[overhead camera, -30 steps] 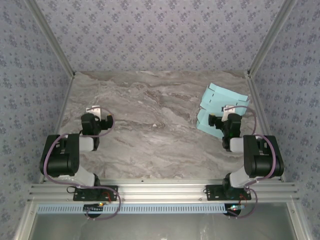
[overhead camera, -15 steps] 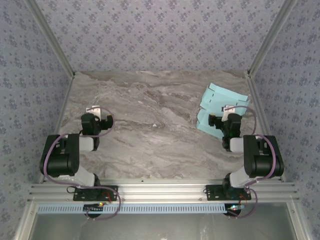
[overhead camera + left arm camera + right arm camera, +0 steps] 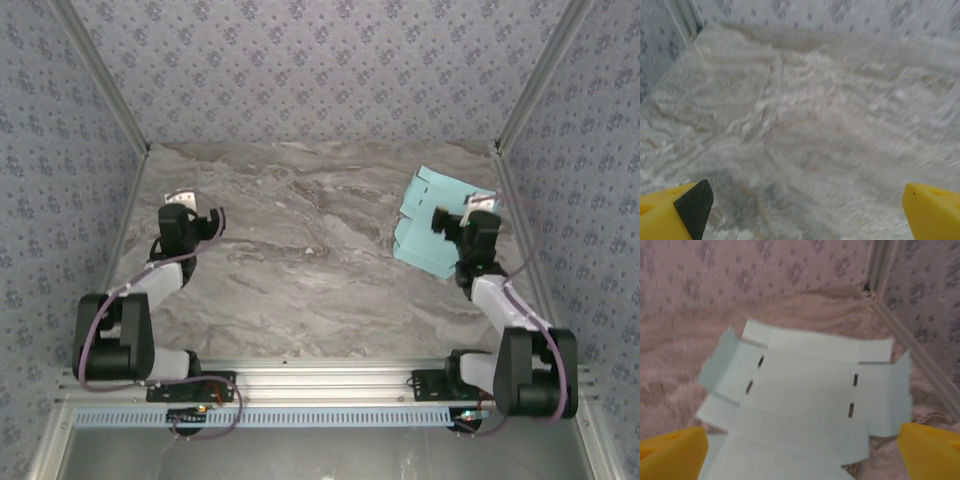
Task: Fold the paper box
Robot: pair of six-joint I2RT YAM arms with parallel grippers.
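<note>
— Where do we find the paper box [image 3: 420, 240]?

— In the upper right of the top view, opened out on the surface [image 3: 300, 250], close to the right wall. From the right wrist we see it [image 3: 800, 390] as a pale aqua sheet with short dark slots in its middle panels. The side flaps are lifted a little.

— Which hand do we count on?

— The right hand [image 3: 462, 212]. It hangs over the right side of the sheet, spread wide with nothing between its jaws. Its yellow fingers [image 3: 672, 452] sit in the bottom corners of the wrist view, with the card ahead of them and below. It does not touch the card.

— And the left hand [image 3: 195, 208]?

— At the left of the frame, well apart from the box. It is also spread wide and holds nothing, and under its fingers [image 3: 670, 212] we see veined stone.

— How does the sheet run?

— We judge that its long axis goes from the upper right toward the lower left of the top view, roughly along the right arm's reach. That would put the flaps on either side of that hand, so the right arm is clearly the nearer one.

— The surface and the room?

— The surface is flat grey stone-look with pale veins. The walls [image 3: 300, 60] carry a blue-grey small-flower print on three sides. Pale metal posts [image 3: 540, 70] stand in the far corners, and a metal rail [image 3: 320, 380] at the bottom of the frame carries both arm bases.
</note>
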